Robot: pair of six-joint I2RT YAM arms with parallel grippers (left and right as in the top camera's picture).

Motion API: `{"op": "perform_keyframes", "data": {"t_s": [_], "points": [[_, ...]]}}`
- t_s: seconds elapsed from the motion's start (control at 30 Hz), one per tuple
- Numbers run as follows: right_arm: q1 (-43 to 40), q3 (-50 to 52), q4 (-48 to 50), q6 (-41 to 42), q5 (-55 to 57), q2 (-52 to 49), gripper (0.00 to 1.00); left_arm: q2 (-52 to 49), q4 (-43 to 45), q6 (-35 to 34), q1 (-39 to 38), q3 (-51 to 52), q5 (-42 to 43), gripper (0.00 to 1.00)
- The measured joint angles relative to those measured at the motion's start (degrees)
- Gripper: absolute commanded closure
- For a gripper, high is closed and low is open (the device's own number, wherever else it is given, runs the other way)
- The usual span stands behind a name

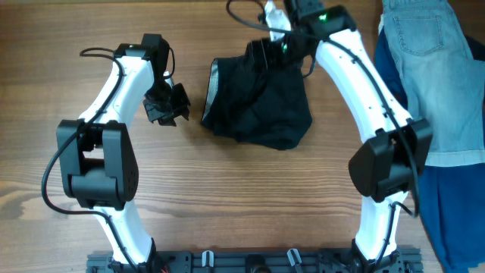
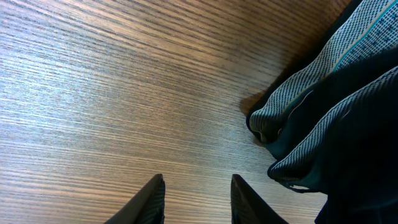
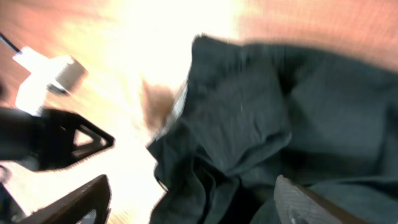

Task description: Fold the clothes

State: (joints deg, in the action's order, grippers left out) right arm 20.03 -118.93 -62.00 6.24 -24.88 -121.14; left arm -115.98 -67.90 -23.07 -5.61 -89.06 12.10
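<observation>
Black clothes [image 1: 261,102] heaped on the desk [image 1: 227,197], upper centre of the overhead view. Just left of them, left tool [image 1: 168,105] spread apart over bare wood. At the heap's top edge, right tool [image 3: 191,183] wide apart, fabric below its fingers [image 3: 74,200].

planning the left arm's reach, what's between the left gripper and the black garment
Only bare wooden table: overhead, nothing sits between the left gripper and the black garment; the left wrist view agrees.

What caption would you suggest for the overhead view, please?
Right gripper at the far edge of the black garment, left gripper open beside it, on a wooden table.
</observation>
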Motion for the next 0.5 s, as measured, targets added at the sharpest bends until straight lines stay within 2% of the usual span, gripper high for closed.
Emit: {"op": "perform_keyframes", "data": {"t_s": [0.07,0.1,0.13,0.17,0.2,0.23,0.27,0.37,0.4,0.43,0.47,0.5], "points": [[-0.09,-1.44,0.04,0.24,0.00,0.44,0.17,0.00,0.00,0.09,0.00,0.00,0.00,0.84],[-0.09,-1.55,-0.15,0.55,0.04,0.50,0.20,0.00,0.00,-0.09,0.00,0.00,0.04,0.81],[-0.09,-1.53,-0.55,0.70,0.07,0.44,0.41,0.00,0.02,0.04,0.00,0.00,0.20,0.84],[-0.09,-1.53,-1.01,1.05,0.04,0.17,0.56,0.00,0.04,-0.02,0.00,0.00,0.35,0.92],[-0.09,-1.55,-1.64,1.07,0.02,-0.37,0.47,0.00,0.00,-0.04,0.00,0.00,0.52,0.94],[-0.09,-1.55,-2.38,1.18,0.00,-1.07,0.24,0.00,0.00,0.20,0.00,0.00,0.66,0.80],[-0.07,-1.55,-3.28,1.38,-0.07,-2.54,0.17,0.00,0.00,0.04,0.00,0.00,0.85,0.75],[0.20,-1.46,-4.17,1.42,-0.17,-7.23,0.12,0.00,0.02,0.00,0.00,0.00,1.11,0.68],[0.48,-1.42,-4.22,1.44,-0.17,-8.79,0.12,0.00,0.35,0.00,0.15,0.00,1.14,0.68],[0.74,-1.31,-4.17,1.64,-0.17,-9.84,0.12,0.00,0.50,0.07,0.42,0.00,1.14,0.71],[1.01,-1.14,-4.20,1.86,-0.17,-10.47,0.14,0.00,0.63,0.04,0.87,0.00,1.33,0.81],[1.25,-1.09,-4.15,1.92,-0.17,-10.67,0.14,0.00,0.74,0.26,1.88,0.00,1.31,0.84]]}}
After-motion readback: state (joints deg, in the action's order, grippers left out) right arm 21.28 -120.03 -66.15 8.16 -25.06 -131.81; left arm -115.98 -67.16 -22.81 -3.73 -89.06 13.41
